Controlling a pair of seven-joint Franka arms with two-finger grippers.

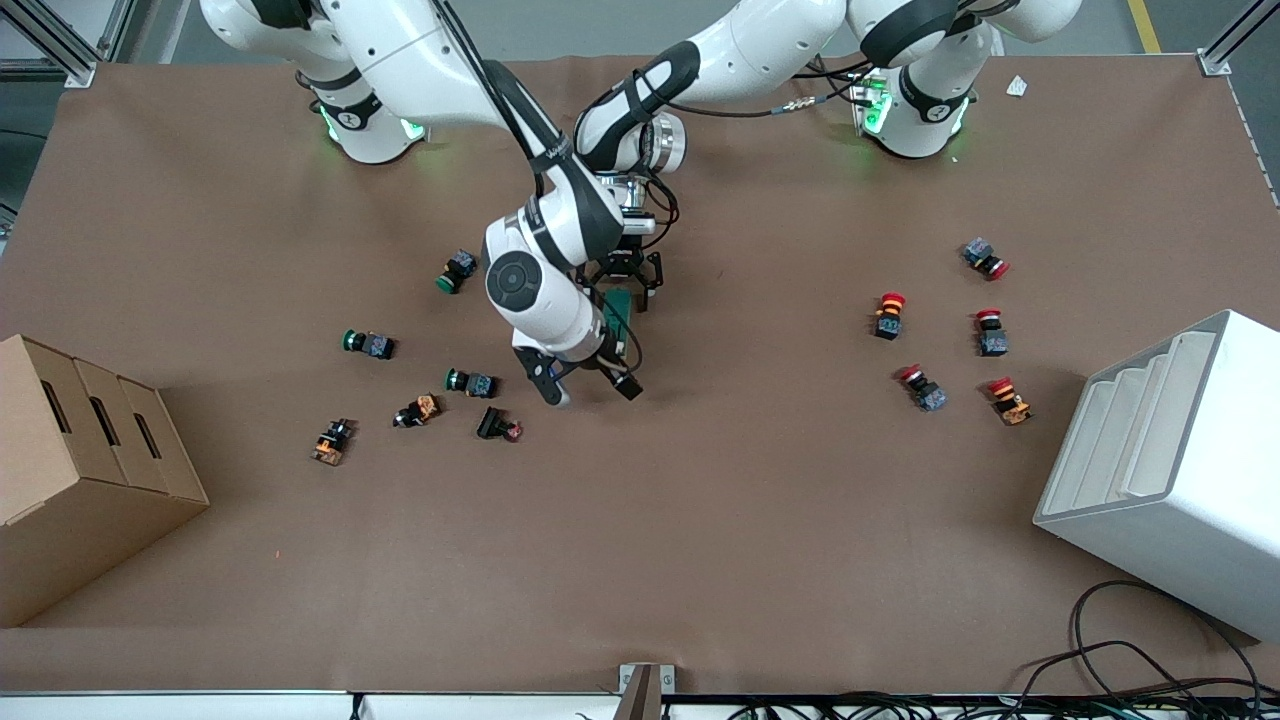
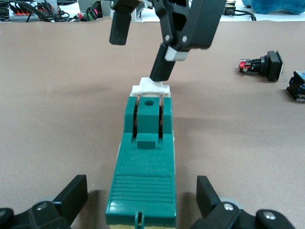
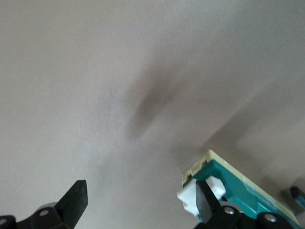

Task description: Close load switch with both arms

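The load switch point(image 1: 618, 312) is a narrow dark-green block lying on the brown table near its middle. In the left wrist view it point(image 2: 145, 162) has a white lever point(image 2: 151, 87) at the end away from that camera. My left gripper point(image 1: 628, 284) is low over the switch, open, with its fingers point(image 2: 71, 195) on either side of the block and a gap on both sides. My right gripper point(image 1: 590, 388) is open at the lever end. One of its fingers point(image 2: 162, 67) rests against the white lever point(image 3: 189, 195); the other hangs free over bare table.
Several green, orange and black push buttons point(image 1: 470, 382) lie toward the right arm's end, and several red ones point(image 1: 888, 315) toward the left arm's end. A cardboard box point(image 1: 70, 470) and a white rack point(image 1: 1170, 470) stand at the table's ends.
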